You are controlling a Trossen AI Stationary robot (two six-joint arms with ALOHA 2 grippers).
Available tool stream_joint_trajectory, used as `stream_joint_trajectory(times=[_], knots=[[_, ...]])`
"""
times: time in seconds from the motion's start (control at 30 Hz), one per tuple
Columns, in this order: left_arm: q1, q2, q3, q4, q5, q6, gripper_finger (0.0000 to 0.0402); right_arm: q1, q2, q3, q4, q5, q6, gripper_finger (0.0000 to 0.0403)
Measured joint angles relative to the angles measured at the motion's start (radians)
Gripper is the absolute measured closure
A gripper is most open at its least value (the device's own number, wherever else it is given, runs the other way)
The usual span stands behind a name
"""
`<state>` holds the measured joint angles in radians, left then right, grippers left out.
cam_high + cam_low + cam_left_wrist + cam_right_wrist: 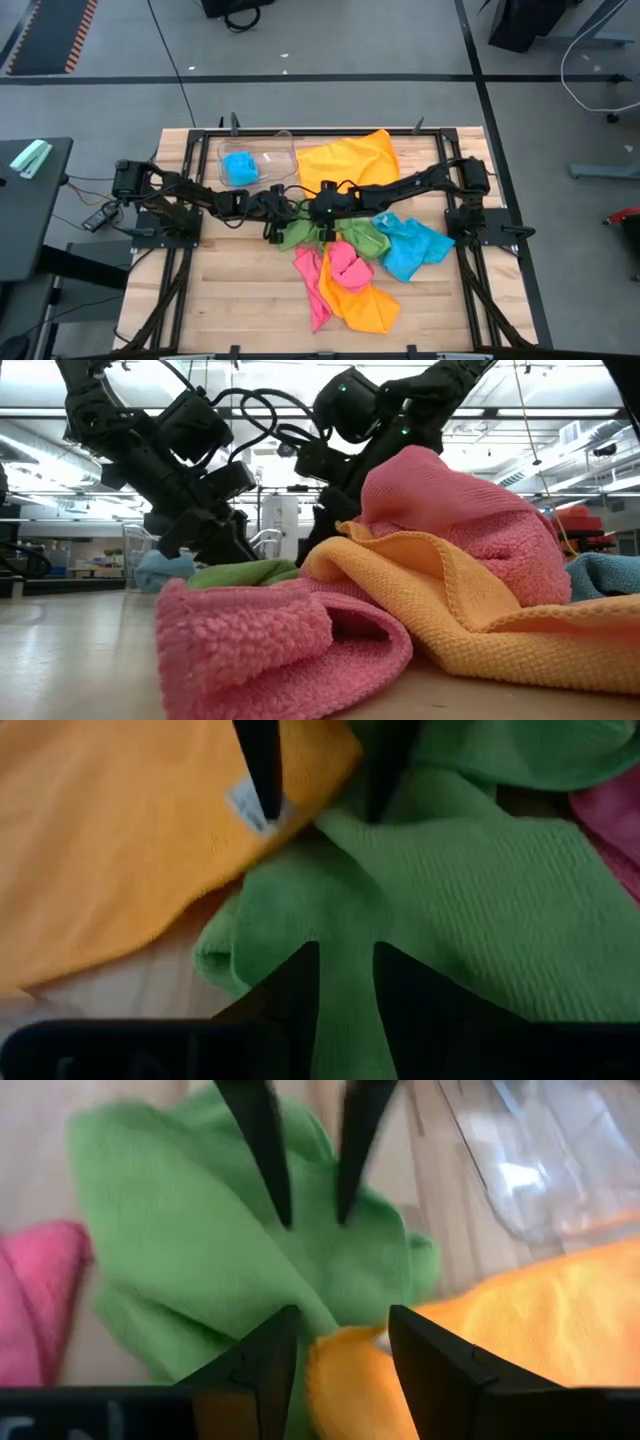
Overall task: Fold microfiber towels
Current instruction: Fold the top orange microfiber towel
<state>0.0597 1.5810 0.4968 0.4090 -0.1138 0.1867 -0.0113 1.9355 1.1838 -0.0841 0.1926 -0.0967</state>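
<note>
A green towel (297,238) lies crumpled at the table's middle, beside the near corner (300,780) of an orange towel (350,160) spread flat at the back. My left gripper (345,960) is open, tips down at the green towel's bunched edge (290,910), a ridge of cloth in the gap. My right gripper (340,1325) is open, facing the left one, its fingers standing over the orange corner and its white label (380,1342). Pink (335,268), orange (362,303) and blue (412,247) towels lie heaped toward the front. My left gripper comes slanting down from the table's left, one fingertip (284,1215) on either side of a ridge of the green towel (345,935), which lies slack on the table. I cannot tell whether the tips touch the cloth.
A clear plastic bin (256,160) at the back left holds a blue towel (240,167). Bare wood (240,290) shows at the front left. The black frame rails (165,290) run along both sides of the table.
</note>
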Motion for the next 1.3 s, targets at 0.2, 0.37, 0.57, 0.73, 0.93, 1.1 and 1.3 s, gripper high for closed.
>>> stream_joint_trajectory(times=[0.2, 0.37, 0.57, 0.73, 0.93, 1.1, 1.3], knots=[[0.0, 0.0, 0.0, 0.002, 0.0, 0.0, 0.0297, 0.003, -0.013, 0.0, -0.009, -0.021, -0.016, 0.0235], [0.0, -0.001, 0.001, 0.004, 0.0, -0.001, 0.0303, -0.002, -0.026, 0.001, -0.024, -0.021, 0.0, 0.0235], [0.0, -0.001, 0.0, 0.005, 0.001, -0.001, 0.031, -0.011, -0.049, 0.0, -0.056, -0.021, 0.021, 0.0235], [0.0, -0.001, 0.001, 0.005, 0.001, -0.001, 0.0316, -0.015, -0.049, 0.0, -0.081, -0.021, 0.022, 0.0238], [0.0, -0.001, 0.0, 0.005, 0.001, -0.001, 0.0316, -0.013, -0.049, 0.0, -0.083, -0.027, 0.023, 0.027], [0.0, -0.001, 0.0, 0.005, 0.001, -0.002, 0.0318, -0.012, -0.049, 0.0, -0.084, -0.07, 0.052, 0.0297], [-0.001, -0.001, 0.0, 0.005, 0.001, -0.009, 0.0323, -0.013, -0.049, -0.009, -0.082, -0.092, 0.079, 0.0298]])
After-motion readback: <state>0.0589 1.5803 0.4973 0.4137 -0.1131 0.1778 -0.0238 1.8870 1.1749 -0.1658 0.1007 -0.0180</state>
